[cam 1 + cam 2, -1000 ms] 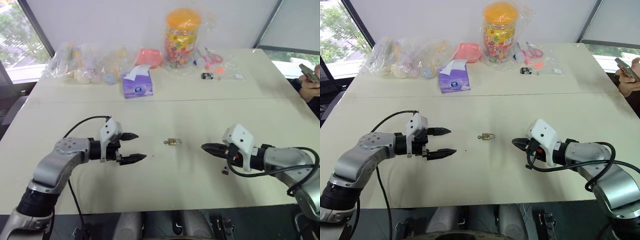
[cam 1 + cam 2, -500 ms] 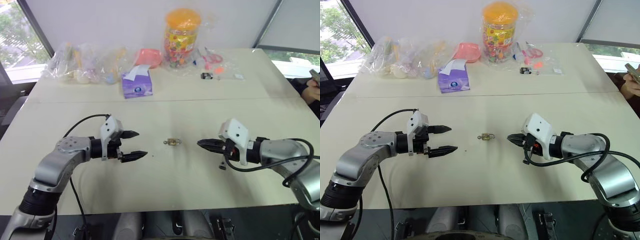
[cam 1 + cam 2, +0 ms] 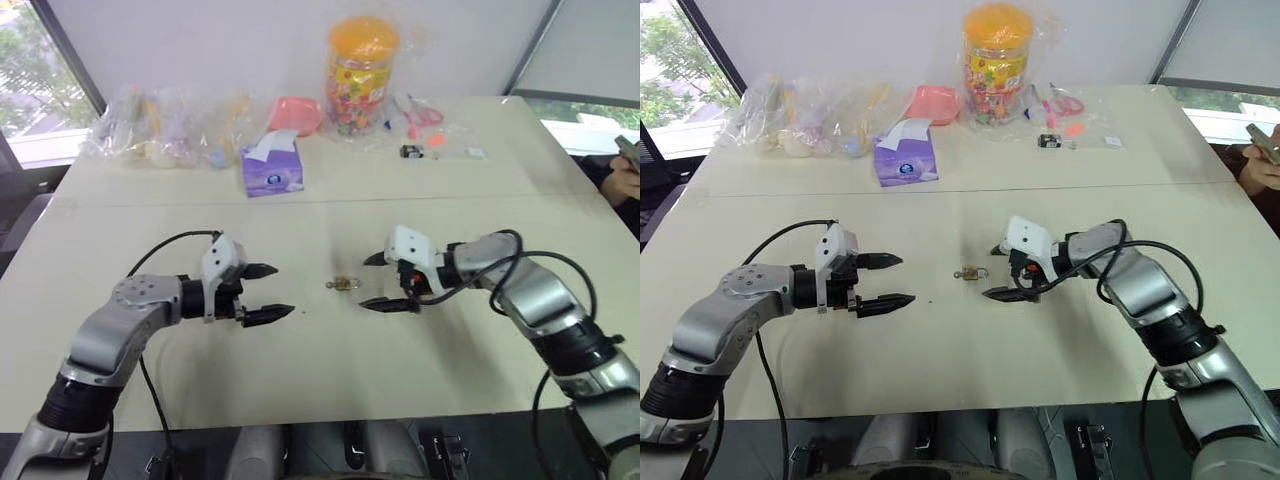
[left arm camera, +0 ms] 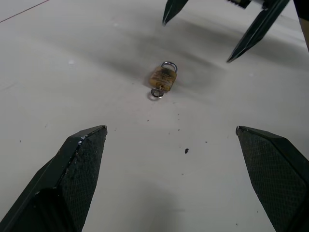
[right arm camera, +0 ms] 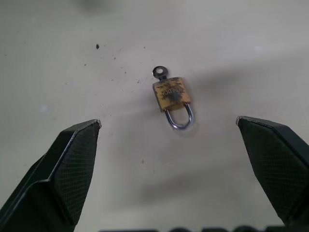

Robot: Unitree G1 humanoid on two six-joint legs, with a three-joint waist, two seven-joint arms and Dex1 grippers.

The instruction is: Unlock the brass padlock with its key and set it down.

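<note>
1. Your brass padlock [image 3: 344,284] lies flat on the bare bench [image 3: 330,380], in the gap between your two grippers, touched by neither.
2. The key [image 5: 160,73] sits in the lock's bottom end, its round silver bow sticking out toward your left gripper [image 3: 270,292], while the shackle [image 5: 179,117] points the opposite way, toward your right gripper [image 3: 378,281]. The shackle looks seated in the body, though you cannot tell for certain that it is locked.
3. Your left gripper hovers above the bench, well to the left of the padlock, with its jaws spread wide and nothing between them.
4. Your right gripper is near the padlock on its right side, tips aimed at it, jaws spread wide and empty; in the right wrist view the lock lies between the two fingers [image 5: 63,169] but ahead of them.
5. Along the far edge of the bench you have a purple tissue box [image 3: 272,170], a tall jar with an orange lid [image 3: 362,72], a pink bowl [image 3: 296,113] and several clear plastic bags [image 3: 170,125].
6. A person's hand holding a phone [image 3: 626,150] shows at the right edge.
</note>
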